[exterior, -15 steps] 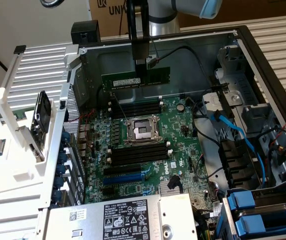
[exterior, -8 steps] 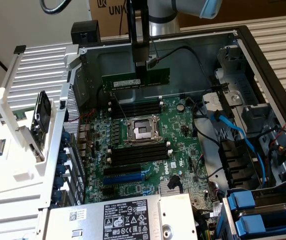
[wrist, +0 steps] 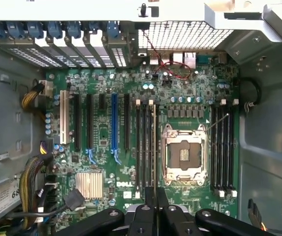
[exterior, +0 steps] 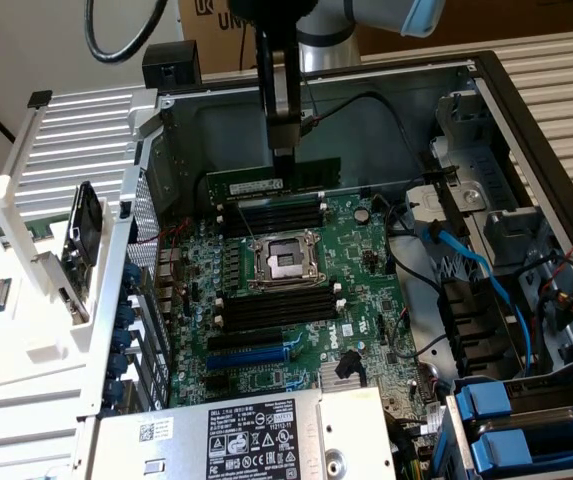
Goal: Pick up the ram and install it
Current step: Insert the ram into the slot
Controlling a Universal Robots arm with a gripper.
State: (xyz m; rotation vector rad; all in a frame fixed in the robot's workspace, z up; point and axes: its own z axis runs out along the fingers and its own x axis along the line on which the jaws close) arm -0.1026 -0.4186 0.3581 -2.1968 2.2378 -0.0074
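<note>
Nearest, the gripper [wrist: 155, 196] is clamped on the ram [wrist: 154, 147], seen edge-on. Pickup looks done; installing is left: the ram hangs above the black slots [exterior: 271, 215] at the processor socket's [exterior: 284, 262] six o'clock, seemingly not seated.

place: workshop or lab | signs: open pc case [exterior: 216, 130] – bare motherboard [exterior: 366, 300] – cardboard boxes [exterior: 506, 25] behind
</note>
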